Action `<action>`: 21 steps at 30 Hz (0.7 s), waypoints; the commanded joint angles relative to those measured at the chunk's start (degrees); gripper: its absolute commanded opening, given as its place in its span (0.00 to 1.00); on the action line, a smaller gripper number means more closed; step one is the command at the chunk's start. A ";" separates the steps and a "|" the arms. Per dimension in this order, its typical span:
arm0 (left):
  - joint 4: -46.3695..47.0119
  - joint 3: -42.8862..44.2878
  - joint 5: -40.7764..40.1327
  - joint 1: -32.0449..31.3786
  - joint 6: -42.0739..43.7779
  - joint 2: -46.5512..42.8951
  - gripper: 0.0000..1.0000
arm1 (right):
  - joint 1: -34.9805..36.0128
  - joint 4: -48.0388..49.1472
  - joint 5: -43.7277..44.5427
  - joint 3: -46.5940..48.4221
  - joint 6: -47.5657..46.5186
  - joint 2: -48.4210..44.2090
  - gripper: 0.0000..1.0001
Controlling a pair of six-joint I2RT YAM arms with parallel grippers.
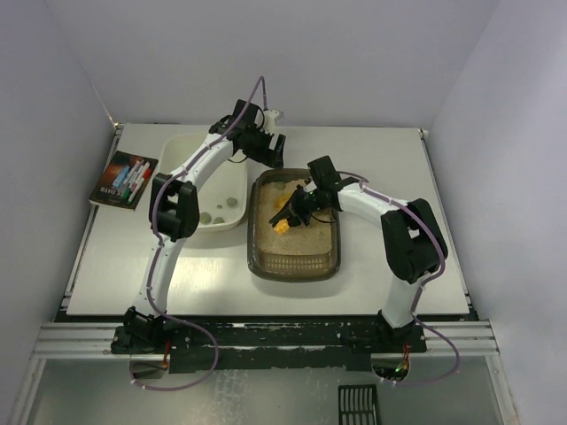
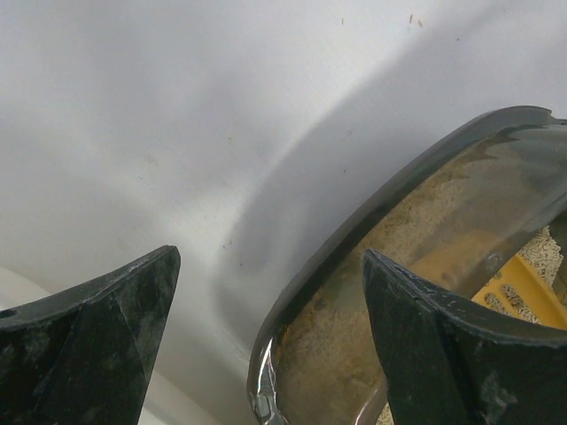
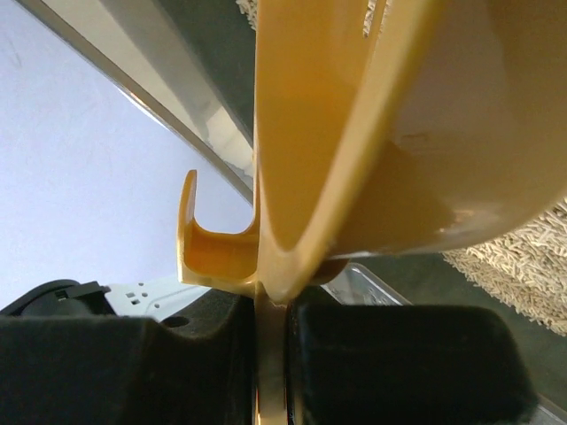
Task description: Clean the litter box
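Scooping: skim the yellow scoop [image 1: 282, 223] shallowly through the litter [image 1: 306, 237], shake so loose grains sift out, and steady the box. Left gripper [image 2: 270, 257], wide open and empty, straddles the far-left corner rim of the litter box [image 1: 294, 266], mid-table; right gripper [image 1: 299, 208], clamped shut on the scoop, hangs over the litter.

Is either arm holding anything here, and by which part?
The right gripper holds the yellow scoop, its fingers pinching the thin end of the handle. The left gripper is open over the litter box rim, holding nothing.
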 commanded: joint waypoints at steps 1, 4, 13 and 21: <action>0.00 -0.14 2.45 -0.69 -0.41 1.61 0.95 | -0.03 0.76 -2.75 1.19 1.45 2.83 0.00; 0.17 0.10 2.99 -0.86 -0.87 1.83 0.95 | -0.03 1.33 -2.43 1.08 1.26 4.03 0.00; 1.00 -1.64 2.67 -1.77 -1.08 1.13 0.94 | -0.07 7.08 -0.75 -0.97 3.58 6.16 0.00; 1.48 -3.22 3.26 -2.12 -1.86 0.55 0.94 | -0.59 16.14 0.67 -3.92 6.63 6.28 0.00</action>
